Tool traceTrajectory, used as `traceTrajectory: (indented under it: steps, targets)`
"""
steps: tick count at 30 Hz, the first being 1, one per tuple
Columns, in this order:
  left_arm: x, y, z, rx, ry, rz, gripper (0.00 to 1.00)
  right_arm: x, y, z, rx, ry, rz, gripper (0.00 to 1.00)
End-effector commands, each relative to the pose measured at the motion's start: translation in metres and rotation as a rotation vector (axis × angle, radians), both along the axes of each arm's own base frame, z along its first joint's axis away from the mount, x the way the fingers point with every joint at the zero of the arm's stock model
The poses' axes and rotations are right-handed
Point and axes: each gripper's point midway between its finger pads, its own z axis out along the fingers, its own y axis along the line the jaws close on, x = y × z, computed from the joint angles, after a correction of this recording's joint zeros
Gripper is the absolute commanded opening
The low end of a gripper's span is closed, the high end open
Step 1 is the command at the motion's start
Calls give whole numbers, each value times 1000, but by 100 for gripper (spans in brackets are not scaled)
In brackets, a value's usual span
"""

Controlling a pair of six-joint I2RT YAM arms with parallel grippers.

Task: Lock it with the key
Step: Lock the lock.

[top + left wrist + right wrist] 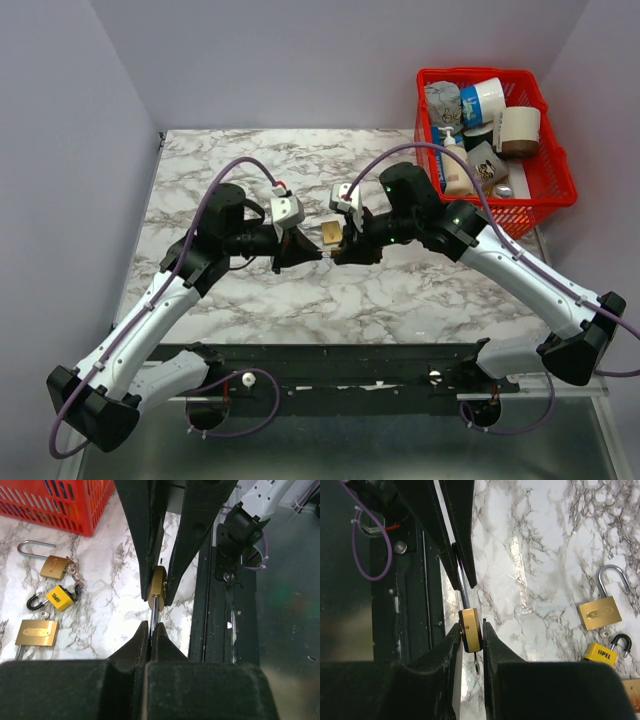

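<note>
Though one padlock (470, 629) aloft, three padlocks (54, 566) loose.

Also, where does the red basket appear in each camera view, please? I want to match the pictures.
Top external: the red basket is at the upper right, at the right edge of the marble table.
Left wrist: upper left corner, beyond the loose padlocks.
Right wrist: not in it.
Shared landmark: the marble table; the loose padlocks lie on it in both wrist views.
</note>
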Motion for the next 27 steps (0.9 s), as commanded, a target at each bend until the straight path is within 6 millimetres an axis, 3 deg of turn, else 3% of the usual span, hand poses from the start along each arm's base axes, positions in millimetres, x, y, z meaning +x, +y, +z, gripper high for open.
traceTrajectory:
  steps: [1, 3, 4, 5, 7, 11, 12, 17, 22, 27]
  targets:
    - [21, 13, 37, -118, -42, 75, 6, 12, 29, 34, 187, 4, 0, 1]
    - [26, 24, 42, -135, -18, 106, 25, 28, 20, 33, 186, 7, -56, 1]
    - [37, 36, 47, -146, -10, 153, 39, 34, 17, 33, 187, 5, -80, 1]
    - [40, 42, 50, -165, 39, 188, 58, 43, 13, 34, 199, 15, -115, 1]
    - [59, 62, 63, -219, 41, 281, 68, 51, 9, 36, 208, 22, -146, 1]
    - [83, 87, 81, -363, 204, 451, 99, 66, 11, 51, 270, -19, -202, 1]
    - [89, 87, 81, -411, 342, 494, 99, 69, 12, 54, 283, -31, -214, 1]
    - [107, 88, 79, -545, 643, 588, 99, 104, 16, 86, 430, -91, -390, 1]
    - [125, 102, 105, -747, 619, 731, 99, 137, 20, 108, 501, -197, -576, 1]
    - [131, 105, 98, -790, 689, 821, 99, 133, 47, 110, 512, -230, -560, 1]
